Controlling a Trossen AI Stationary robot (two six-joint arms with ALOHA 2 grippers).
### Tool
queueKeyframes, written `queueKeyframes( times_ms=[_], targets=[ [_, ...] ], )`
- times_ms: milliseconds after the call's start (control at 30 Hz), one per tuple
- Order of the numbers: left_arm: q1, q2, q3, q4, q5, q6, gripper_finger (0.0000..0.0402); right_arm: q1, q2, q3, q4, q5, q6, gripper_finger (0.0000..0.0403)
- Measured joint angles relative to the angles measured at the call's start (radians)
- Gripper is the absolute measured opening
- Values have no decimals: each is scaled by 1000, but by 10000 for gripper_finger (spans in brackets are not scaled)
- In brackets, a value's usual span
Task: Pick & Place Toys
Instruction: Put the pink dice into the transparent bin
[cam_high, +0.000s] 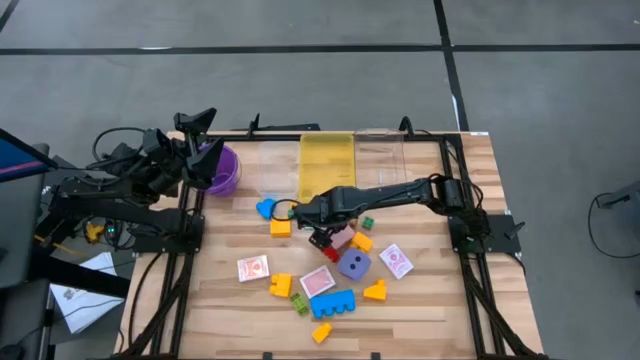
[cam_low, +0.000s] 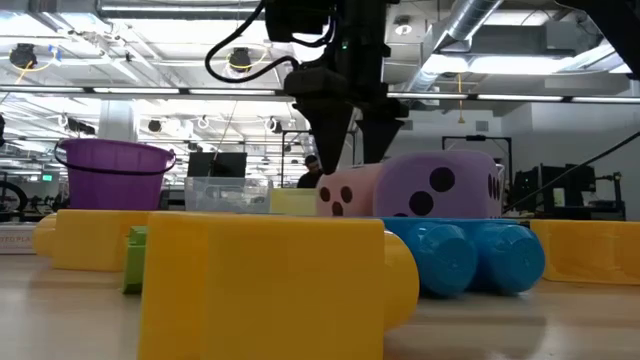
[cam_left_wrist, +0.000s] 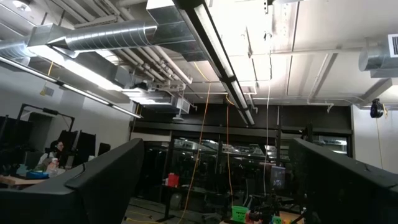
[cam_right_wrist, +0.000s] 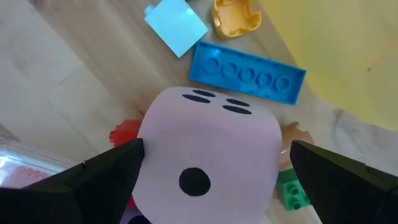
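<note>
High view shows the right gripper (cam_high: 322, 236) reached out to the middle of the frame, directly over the pink die (cam_high: 342, 237), with its fingers spread wide on either side of the die and not closed on it. In the right wrist view the pink die (cam_right_wrist: 208, 158) fills the lower centre of the frame between the two dark fingers (cam_right_wrist: 106, 171), with a gap on the right side only; a long blue block (cam_right_wrist: 247, 72), a light blue block (cam_right_wrist: 176, 26) and an orange block (cam_right_wrist: 236, 15) lie beyond it near the top of the frame, and a small green block (cam_right_wrist: 292, 193) sits at lower right. In the low view, at centre, the pink die (cam_low: 350, 190) stands touching the purple die (cam_low: 440, 185).

Around the dice in the high view, the toys are scattered across the lower centre of the frame: the purple die (cam_high: 353, 264), playing cards (cam_high: 252, 268), yellow blocks (cam_high: 281, 286) and a blue block (cam_high: 333, 302). The yellow bin (cam_high: 328, 165) lies above them at the table's (cam_high: 420, 310) far edge.

At the upper left, the left gripper (cam_high: 203, 135) waits with its fingers open beside the purple bowl (cam_high: 222, 172).
</note>
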Motion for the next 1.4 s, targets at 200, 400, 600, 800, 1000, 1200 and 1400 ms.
queueKeyframes(
  times_ms=[200,400,600,800,1000,1200,1400],
  targets=[
    [0,7,0,-2,0,0,398,8,0,-40,24,-31,-4,400],
    [0,11,0,0,0,0,398,12,-1,-57,50,-36,-6,400],
    [0,10,0,1,0,-1,398,13,-9,-60,51,-41,-6,378],
    [0,10,0,2,0,-1,398,17,-20,-60,54,-48,14,322],
    [0,10,0,3,0,-1,398,20,-23,-58,56,-66,35,268],
    [0,10,0,4,0,-1,398,24,-24,-57,75,-78,34,192],
    [0,10,0,4,0,-1,398,26,-25,-57,89,-97,23,113]
  ],
)
